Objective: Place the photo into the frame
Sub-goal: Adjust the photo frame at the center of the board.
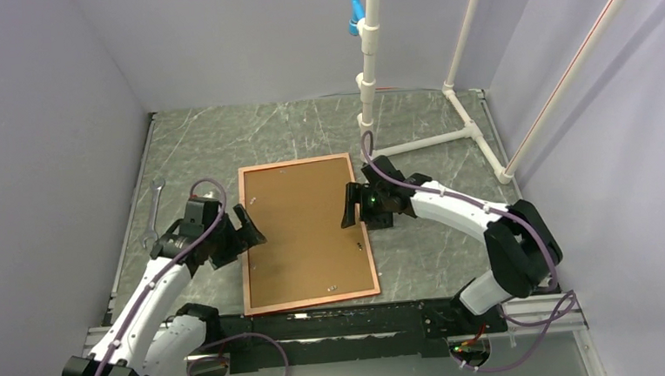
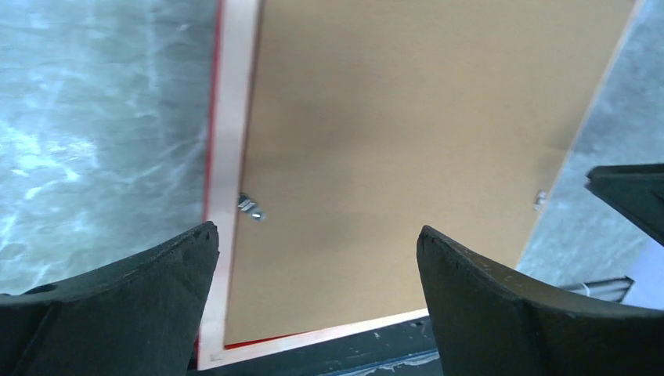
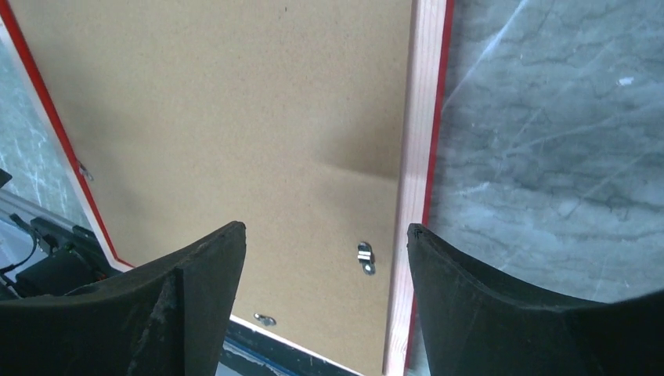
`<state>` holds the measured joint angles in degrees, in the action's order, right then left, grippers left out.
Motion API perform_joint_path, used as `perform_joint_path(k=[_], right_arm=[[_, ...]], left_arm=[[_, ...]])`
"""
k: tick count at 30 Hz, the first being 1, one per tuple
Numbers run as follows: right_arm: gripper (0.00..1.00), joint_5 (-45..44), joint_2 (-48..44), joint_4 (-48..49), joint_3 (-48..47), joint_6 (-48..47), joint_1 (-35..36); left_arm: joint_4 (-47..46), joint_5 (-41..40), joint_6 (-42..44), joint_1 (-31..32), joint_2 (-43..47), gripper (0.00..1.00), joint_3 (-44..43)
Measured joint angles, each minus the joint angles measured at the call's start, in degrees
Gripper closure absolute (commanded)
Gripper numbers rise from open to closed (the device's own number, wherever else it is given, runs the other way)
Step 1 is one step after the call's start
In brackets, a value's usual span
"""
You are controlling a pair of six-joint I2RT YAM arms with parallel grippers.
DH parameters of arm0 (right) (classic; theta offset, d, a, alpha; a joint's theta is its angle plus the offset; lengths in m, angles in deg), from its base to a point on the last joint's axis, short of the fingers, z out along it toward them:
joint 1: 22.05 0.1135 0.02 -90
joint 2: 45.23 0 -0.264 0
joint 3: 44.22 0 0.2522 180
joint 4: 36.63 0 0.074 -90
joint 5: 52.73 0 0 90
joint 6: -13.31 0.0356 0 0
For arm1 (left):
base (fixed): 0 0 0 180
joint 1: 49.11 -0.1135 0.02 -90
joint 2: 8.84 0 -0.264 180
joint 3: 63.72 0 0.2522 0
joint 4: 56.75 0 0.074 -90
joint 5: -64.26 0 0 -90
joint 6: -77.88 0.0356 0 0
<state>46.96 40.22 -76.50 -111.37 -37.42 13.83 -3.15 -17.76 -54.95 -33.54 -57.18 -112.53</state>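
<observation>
The table (image 1: 308, 128) under me is grey-green and marbled, shut in by pale lilac walls (image 1: 241, 37), with a white pipe stand (image 1: 371, 55) at the far right and a wrench (image 1: 154, 212) by the left edge. The frame (image 1: 293, 162) lies flat mid-table, back up, a brown backing board (image 1: 306, 233) filling it, its long axis running near to far. My left gripper (image 2: 317, 239) gapes over its left edge and my right gripper (image 3: 325, 235) over its right, both holding nothing.
</observation>
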Motion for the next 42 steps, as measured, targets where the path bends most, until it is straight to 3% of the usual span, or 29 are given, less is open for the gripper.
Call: perform_joint_path(k=[10, 36, 42], right_arm=[[0.22, -0.6, 6.8, 2.0, -2.6, 0.0, 0.0], [0.21, -0.8, 12.3, 6.7, -6.8, -1.8, 3.0], [0.12, -2.6, 12.1, 6.8, -7.0, -1.8, 3.9]], left_arm=[[0.0, 2.5, 4.8, -7.3, -6.6, 0.01, 3.5], [-7.5, 7.4, 13.2, -8.1, -18.3, 0.01, 3.1], [-6.8, 7.3, 13.9, -8.1, -18.3, 0.01, 2.6]])
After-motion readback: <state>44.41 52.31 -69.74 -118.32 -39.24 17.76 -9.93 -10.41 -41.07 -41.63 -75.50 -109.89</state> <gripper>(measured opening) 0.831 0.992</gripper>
